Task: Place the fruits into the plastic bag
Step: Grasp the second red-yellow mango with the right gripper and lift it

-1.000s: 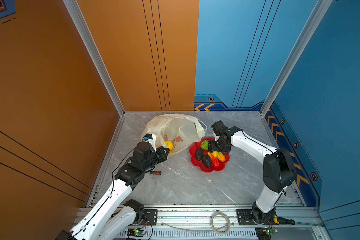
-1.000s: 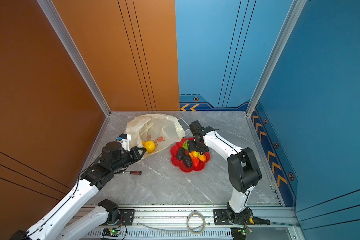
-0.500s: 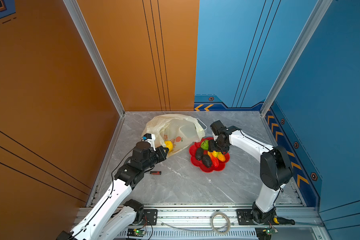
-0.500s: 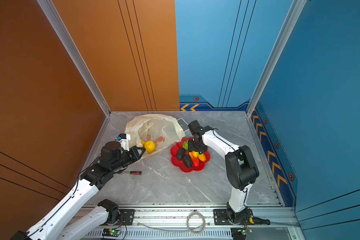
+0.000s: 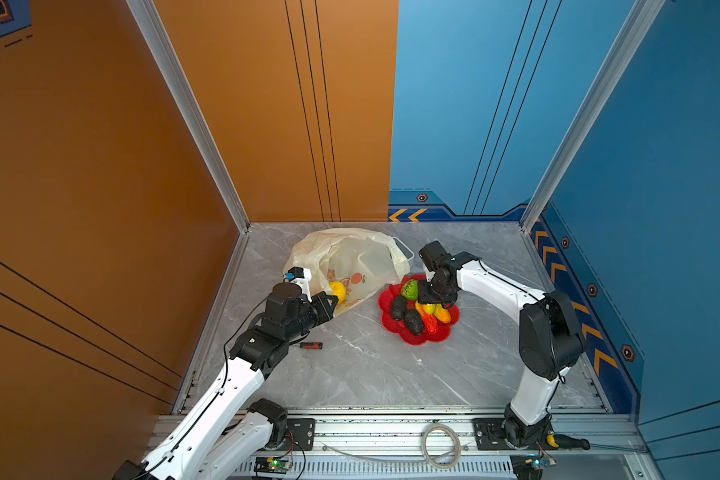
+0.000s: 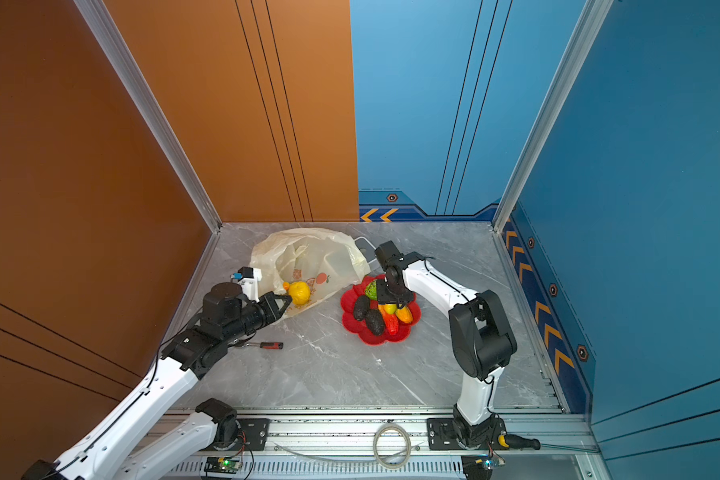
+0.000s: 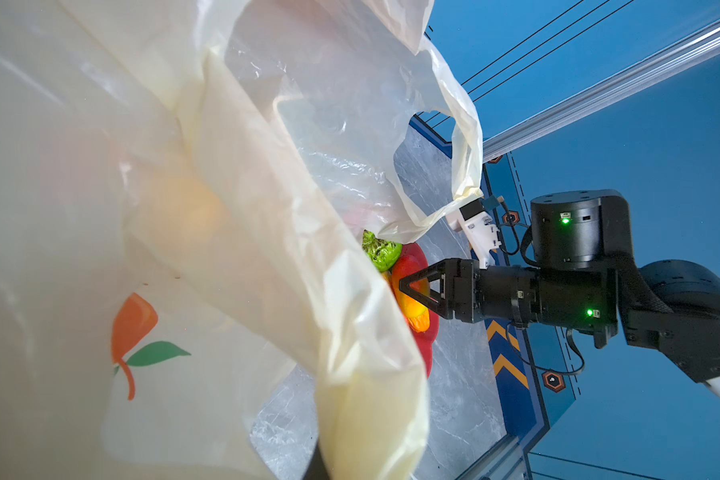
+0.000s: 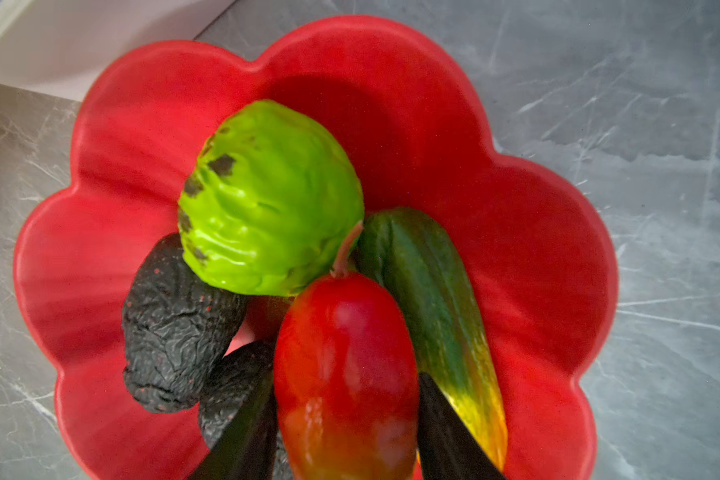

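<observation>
Marble table [image 5: 350, 374], dish [image 5: 412, 340] of fruits [image 8: 267, 199], left fingers [image 6: 276, 307] clamping plastic bag [image 5: 350, 253], right fingers [image 8: 445, 436] apart

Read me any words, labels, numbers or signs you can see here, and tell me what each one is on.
No readable words or numbers anywhere.
Orange chevron arrows: on the blue wall strip, signs only.
Orange fruit picture: printed on the plastic bag, no lettering.
Hexagon badges: wall strip, too small to read.
</observation>
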You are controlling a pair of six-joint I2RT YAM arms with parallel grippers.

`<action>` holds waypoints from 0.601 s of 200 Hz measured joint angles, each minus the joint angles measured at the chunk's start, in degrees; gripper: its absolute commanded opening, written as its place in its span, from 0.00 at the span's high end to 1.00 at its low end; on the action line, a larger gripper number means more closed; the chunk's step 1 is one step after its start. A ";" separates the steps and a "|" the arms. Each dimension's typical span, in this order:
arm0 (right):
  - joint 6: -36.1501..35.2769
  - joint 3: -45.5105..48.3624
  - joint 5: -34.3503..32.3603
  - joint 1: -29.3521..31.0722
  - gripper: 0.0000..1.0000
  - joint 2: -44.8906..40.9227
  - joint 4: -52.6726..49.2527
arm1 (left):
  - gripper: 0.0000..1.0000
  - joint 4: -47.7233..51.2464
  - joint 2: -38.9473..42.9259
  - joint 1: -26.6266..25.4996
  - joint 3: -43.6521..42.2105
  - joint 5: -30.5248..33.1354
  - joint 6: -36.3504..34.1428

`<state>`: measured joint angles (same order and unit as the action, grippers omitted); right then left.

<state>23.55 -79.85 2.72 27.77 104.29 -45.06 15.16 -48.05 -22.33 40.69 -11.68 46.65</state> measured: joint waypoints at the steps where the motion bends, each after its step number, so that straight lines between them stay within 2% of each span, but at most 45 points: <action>1: 0.00 0.00 0.00 0.00 0.51 0.00 0.00 | 1.00 0.02 0.00 0.02 -0.04 0.00 0.00; 58: 0.42 0.00 0.02 0.00 0.51 -2.56 -0.02 | 1.00 -0.42 0.07 0.20 -0.24 -0.22 0.42; 79: 0.92 0.11 0.79 -0.07 0.51 -6.25 0.04 | 1.00 -0.59 0.07 0.20 -0.24 -0.26 0.81; 120: 3.89 4.39 6.27 -1.55 0.51 -15.87 1.16 | 1.00 -1.31 0.04 0.20 -0.28 -0.52 1.22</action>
<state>27.44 -75.46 8.99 26.22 88.42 -43.90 13.85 -48.01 -22.13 40.40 -12.21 47.88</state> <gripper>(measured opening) 0.489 0.045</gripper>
